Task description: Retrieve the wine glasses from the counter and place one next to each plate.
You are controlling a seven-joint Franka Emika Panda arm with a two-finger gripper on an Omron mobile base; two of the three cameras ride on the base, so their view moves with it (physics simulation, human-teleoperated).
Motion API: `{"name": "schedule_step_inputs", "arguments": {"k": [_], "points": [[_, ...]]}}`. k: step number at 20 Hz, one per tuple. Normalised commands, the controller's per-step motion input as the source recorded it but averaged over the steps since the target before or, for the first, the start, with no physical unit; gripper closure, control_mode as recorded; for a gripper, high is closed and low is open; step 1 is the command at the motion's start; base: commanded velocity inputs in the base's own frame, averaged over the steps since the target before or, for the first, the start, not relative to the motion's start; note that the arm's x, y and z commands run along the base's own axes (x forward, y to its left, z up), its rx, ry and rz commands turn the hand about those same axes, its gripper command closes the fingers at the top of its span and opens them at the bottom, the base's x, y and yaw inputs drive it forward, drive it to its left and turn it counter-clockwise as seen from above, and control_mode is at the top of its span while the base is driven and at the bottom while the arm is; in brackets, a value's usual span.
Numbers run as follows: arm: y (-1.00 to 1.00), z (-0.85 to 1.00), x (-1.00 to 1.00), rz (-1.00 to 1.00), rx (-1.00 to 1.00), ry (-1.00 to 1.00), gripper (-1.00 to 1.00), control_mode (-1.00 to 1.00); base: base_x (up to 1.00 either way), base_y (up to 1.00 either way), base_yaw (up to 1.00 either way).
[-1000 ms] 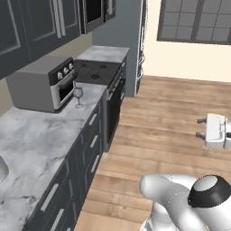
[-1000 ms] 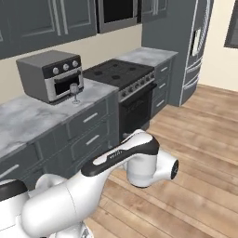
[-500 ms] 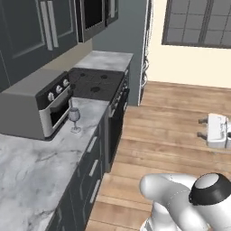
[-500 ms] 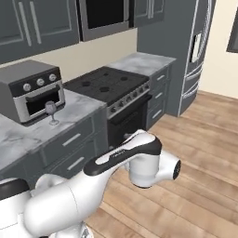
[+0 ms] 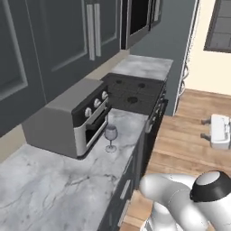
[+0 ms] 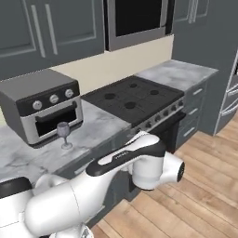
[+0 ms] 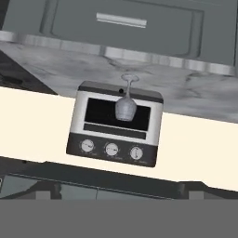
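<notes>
One wine glass stands upright on the white marble counter, just in front of the toaster oven's door. From the right base view the same wine glass is left of the black stove, near the counter's front edge. The hand view is rolled upside down, so there the wine glass hangs foot-up against the oven window, with the counter above it. My gripper faces the glass from some distance off, open and holding nothing. The plates are out of view.
A grey toaster oven sits against the wall behind the glass. The black stove lies to its right, under a built-in microwave. Dark drawers front the counter. My white gripper hangs over the wooden floor.
The whole picture has shifted: the base has driven closer to the counter, so the toaster oven and glass look larger. The glass itself has not moved on the counter.
</notes>
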Motion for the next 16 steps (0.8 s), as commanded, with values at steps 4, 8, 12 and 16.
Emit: {"name": "schedule_step_inputs", "arguments": {"k": [4, 8, 12, 16], "points": [[0.00, 0.00, 0.00, 0.00, 0.00, 0.00, -1.00, 1.00, 0.16, -0.43, 0.44], [0.00, 0.00, 0.00, 0.00, 0.00, 0.00, -1.00, 1.00, 0.13, -0.12, 0.45], [0.00, 0.00, 0.00, 0.00, 0.00, 0.00, -1.00, 1.00, 0.17, 0.00, 0.39], [0.00, 0.00, 0.00, 0.00, 0.00, 0.00, -1.00, 1.00, 0.00, 0.00, 0.38]]}}
